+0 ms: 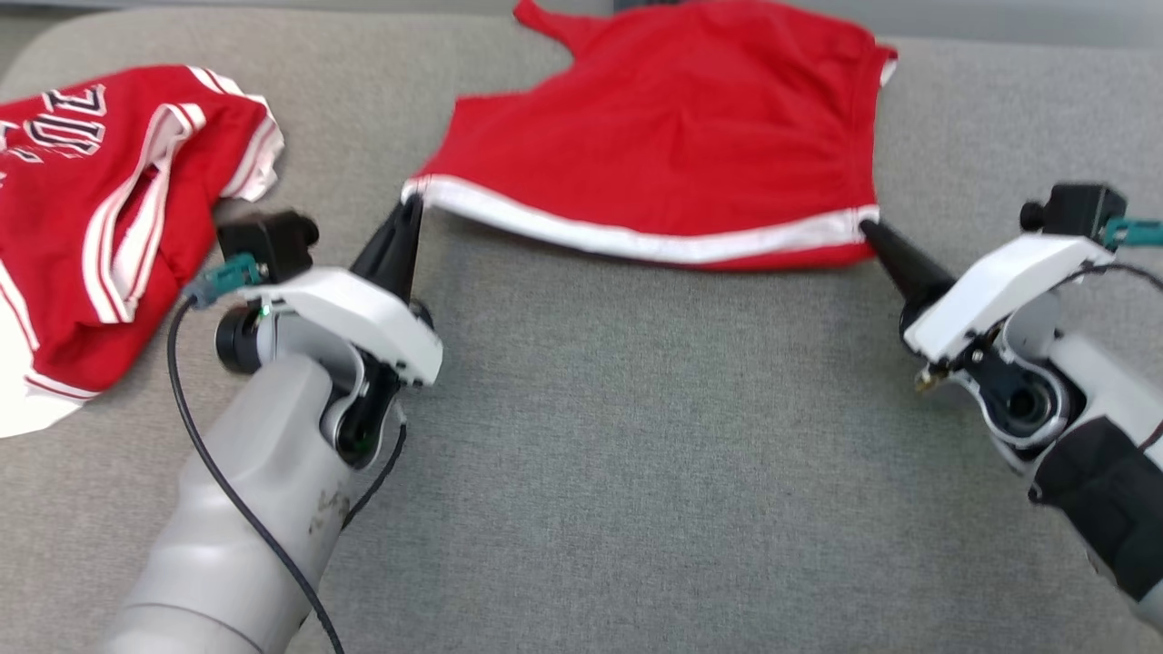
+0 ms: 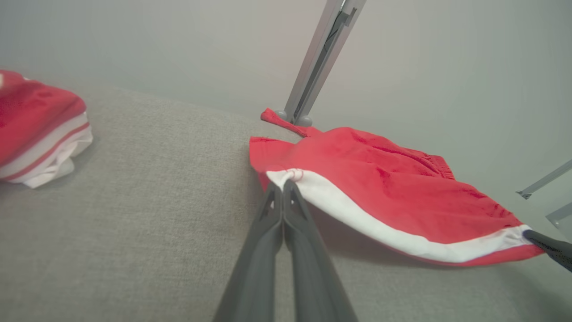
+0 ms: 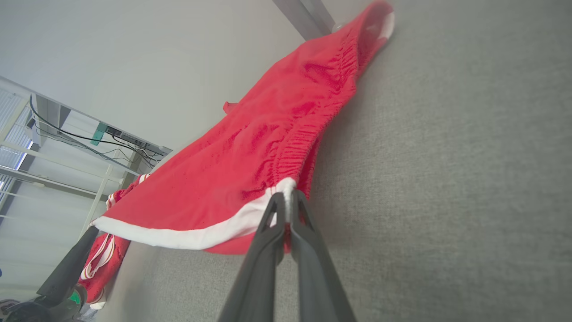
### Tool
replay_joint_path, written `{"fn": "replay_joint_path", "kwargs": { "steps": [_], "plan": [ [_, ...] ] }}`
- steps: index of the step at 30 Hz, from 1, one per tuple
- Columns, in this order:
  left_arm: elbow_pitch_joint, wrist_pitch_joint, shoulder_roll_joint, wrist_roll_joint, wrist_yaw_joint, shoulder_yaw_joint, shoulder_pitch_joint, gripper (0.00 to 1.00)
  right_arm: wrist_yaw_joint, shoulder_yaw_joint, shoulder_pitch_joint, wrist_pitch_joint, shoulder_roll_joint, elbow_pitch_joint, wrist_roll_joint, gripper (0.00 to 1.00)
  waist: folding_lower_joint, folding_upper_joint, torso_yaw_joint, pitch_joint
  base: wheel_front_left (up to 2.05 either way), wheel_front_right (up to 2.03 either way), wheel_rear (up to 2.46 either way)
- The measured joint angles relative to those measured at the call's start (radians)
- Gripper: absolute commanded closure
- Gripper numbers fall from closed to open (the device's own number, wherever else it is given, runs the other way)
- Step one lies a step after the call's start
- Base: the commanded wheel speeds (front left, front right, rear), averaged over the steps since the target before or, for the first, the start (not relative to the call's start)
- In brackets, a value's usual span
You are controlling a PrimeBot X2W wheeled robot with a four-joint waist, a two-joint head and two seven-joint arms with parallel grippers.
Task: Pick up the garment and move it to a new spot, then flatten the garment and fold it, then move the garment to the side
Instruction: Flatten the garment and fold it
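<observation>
Stretching between both arms, the garment (image 1: 672, 136), a pair of red shorts with a white hem band, lies toward twelve o'clock in the head view on the grey padded surface (image 1: 636, 472). The left gripper (image 1: 412, 204) comes in from eight o'clock, its dark fingers pressed together on the hem's left corner. The right gripper (image 1: 869, 229) reaches in from four o'clock, pinched tight on the hem's right corner. The white band sags from one to the other. At nine o'clock a second red garment (image 1: 100, 227) with white stripes and lettering sits bunched, well apart from the shorts, and a black cable (image 1: 213, 463) trails along the left forearm. The left wrist view adds what the head view leaves flat: the held hem is raised off the padding with a shadow beneath it, while the far part of the shorts rests on the surface. It also shows a slanted metal post (image 2: 319, 58) at twelve o'clock, just behind the shorts' far edge. The right wrist view brings in the gathered elastic waistband (image 3: 308, 129) running up toward one o'clock, and at nine o'clock pale shelving (image 3: 53, 147) strung with dark wires.
</observation>
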Motion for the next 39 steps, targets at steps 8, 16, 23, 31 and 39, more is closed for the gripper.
{"fn": "replay_joint_path", "kwargs": {
  "steps": [8, 16, 23, 31, 39],
  "plan": [
    [0.055, 0.043, 0.034, -0.020, 0.000, -0.153, 0.081, 1.00, 0.000, 0.054, 0.094, 0.082, -0.009, 0.019, 0.029, 1.00, 0.0000, 0.0000, 0.020, -0.120, 0.00, 0.00, 0.00],
    [0.017, 0.067, 0.119, 0.023, 0.000, -0.371, 0.153, 1.00, 0.000, 0.088, 0.178, 0.213, -0.029, 0.024, 0.069, 1.00, 0.0000, 0.0000, 0.036, -0.228, 0.00, 0.00, 0.00],
    [-0.011, 0.096, 0.191, 0.027, 0.000, -0.531, 0.200, 1.00, 0.000, 0.103, 0.245, 0.341, -0.046, 0.017, 0.111, 1.00, -0.0001, 0.0000, 0.040, -0.310, 0.00, 0.00, 0.00],
    [-0.127, 0.188, 0.286, -0.018, 0.000, -0.677, 0.242, 1.00, 0.000, 0.119, 0.305, 0.439, -0.072, -0.047, 0.131, 1.00, -0.0001, 0.0000, 0.035, -0.351, 0.00, 0.00, 0.00],
    [-0.270, 0.299, 0.416, -0.078, 0.000, -0.713, 0.293, 1.00, 0.000, 0.140, 0.374, 0.510, -0.081, -0.141, 0.146, 1.00, -0.0001, 0.0000, 0.021, -0.372, 0.00, 0.00, 0.00]
  ]
}}
